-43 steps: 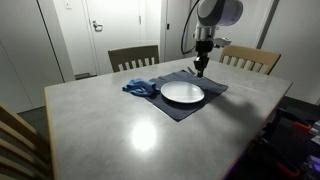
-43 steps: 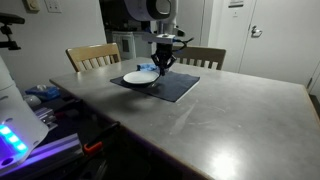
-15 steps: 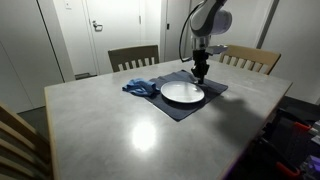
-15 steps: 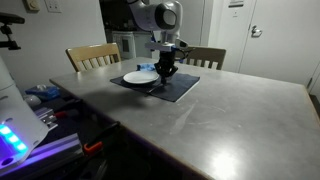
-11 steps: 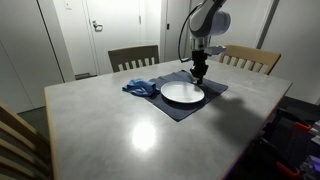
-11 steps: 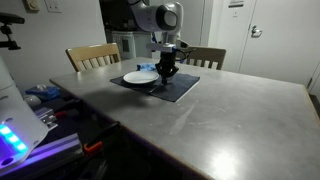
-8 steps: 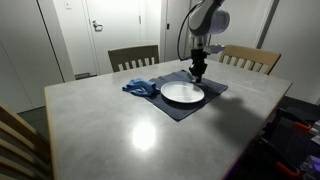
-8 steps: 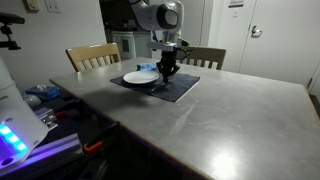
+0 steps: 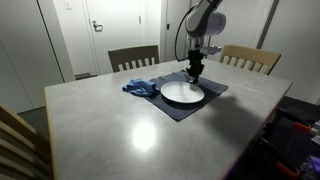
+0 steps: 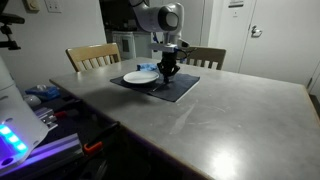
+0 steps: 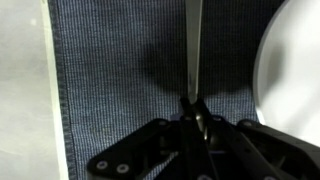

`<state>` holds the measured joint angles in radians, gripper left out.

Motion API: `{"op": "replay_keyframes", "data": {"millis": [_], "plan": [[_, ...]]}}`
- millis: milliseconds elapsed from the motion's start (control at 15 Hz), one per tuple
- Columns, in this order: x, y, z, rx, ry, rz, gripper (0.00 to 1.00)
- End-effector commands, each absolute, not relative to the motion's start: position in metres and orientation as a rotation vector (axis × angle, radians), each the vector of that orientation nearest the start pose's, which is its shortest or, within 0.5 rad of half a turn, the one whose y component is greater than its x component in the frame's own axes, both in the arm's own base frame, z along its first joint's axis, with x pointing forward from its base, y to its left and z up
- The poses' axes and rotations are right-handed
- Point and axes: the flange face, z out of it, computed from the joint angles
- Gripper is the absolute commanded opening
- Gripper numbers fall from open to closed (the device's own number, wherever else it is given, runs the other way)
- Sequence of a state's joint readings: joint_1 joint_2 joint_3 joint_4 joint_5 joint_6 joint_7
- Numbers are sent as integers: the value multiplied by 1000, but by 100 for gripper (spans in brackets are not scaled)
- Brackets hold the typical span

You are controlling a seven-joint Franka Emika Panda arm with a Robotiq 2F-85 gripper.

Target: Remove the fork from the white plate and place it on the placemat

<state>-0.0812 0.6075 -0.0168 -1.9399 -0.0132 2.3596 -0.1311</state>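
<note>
My gripper (image 11: 193, 115) is shut on the handle of a silver fork (image 11: 192, 50) and holds it over the dark blue woven placemat (image 11: 110, 70). The fork runs straight up the wrist view, away from the jaws. The white plate (image 11: 295, 60) lies at the right edge of that view, beside the fork. In both exterior views the gripper (image 9: 195, 72) (image 10: 169, 72) hangs low at the edge of the plate (image 9: 182, 93) (image 10: 139, 77) on the placemat (image 9: 185, 108) (image 10: 180, 88). The fork is too small to make out there.
A crumpled blue cloth (image 9: 140, 87) lies on the grey table (image 9: 120, 125) beside the plate. Wooden chairs (image 9: 133, 57) (image 9: 255, 58) stand at the far side. The placemat's stitched edge (image 11: 60, 90) meets bare table at the left of the wrist view.
The gripper has shifted slightly toward the far side of the plate and come down lower over the placemat, still shut on the fork.
</note>
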Motion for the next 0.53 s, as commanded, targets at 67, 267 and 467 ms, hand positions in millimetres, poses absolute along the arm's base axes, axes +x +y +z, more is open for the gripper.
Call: {"op": "replay_keyframes", "data": {"millis": [67,267,467], "plan": [[603,-57,137,-3099,-86,316,2],[605,-56,138,-3099,-87,314,2],[605,-54,136,-3091,-91,317,34]]}}
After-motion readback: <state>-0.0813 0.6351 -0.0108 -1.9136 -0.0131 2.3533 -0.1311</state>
